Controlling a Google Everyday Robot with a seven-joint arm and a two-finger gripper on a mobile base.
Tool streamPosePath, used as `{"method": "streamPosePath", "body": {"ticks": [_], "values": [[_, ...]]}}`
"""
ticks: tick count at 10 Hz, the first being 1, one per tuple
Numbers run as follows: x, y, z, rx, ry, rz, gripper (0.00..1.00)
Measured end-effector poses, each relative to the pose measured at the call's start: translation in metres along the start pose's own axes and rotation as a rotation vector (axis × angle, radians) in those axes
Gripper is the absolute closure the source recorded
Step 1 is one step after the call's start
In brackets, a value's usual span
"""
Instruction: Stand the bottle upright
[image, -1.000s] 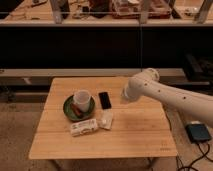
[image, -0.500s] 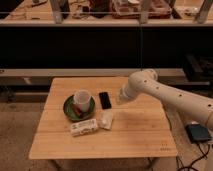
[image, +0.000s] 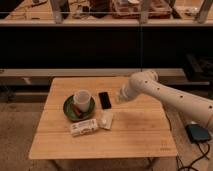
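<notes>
1. Tool position: the pale tool (image: 120, 96) at the end of the white arm hangs over the back right of the light wooden worktop (image: 140, 136), just beside the flat black phone-like slab (image: 105, 99). I cannot tell how far open it is, and I can make out nothing in it.
2. The small whitish plastic bottle with a printed label band (image: 83, 127) lies on its side near the front left of the worktop. It is just in front of the round green plate (image: 67, 109), which carries the white cup (image: 81, 97). The small flat white packet (image: 106, 119) sits close to the bottle's right end. The bottle is well apart from the tool.
3. Risks, as I judge them:
   - On the way to the bottle the tool could sweep the black slab or the packet, since both lie between the two.
   - A round bottle may roll off under a glancing touch, toward the worktop's front edge.
   - A grip taken off-centre could let it swing or slip while being tipped up.
   - The plate and cup crowd the far side, so a wide approach may knock the cup.
4. Against the picture from a second ago, the tool has drifted slightly left, toward the slab. Against the half-second one it has barely shifted. The bottle, packet, plate and cup lie where they were.
</notes>
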Motion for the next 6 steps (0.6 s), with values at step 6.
{"method": "streamPosePath", "body": {"ticks": [6], "values": [[-0.026, -0.026, -0.028, 0.112, 0.207, -0.430, 0.92]]}}
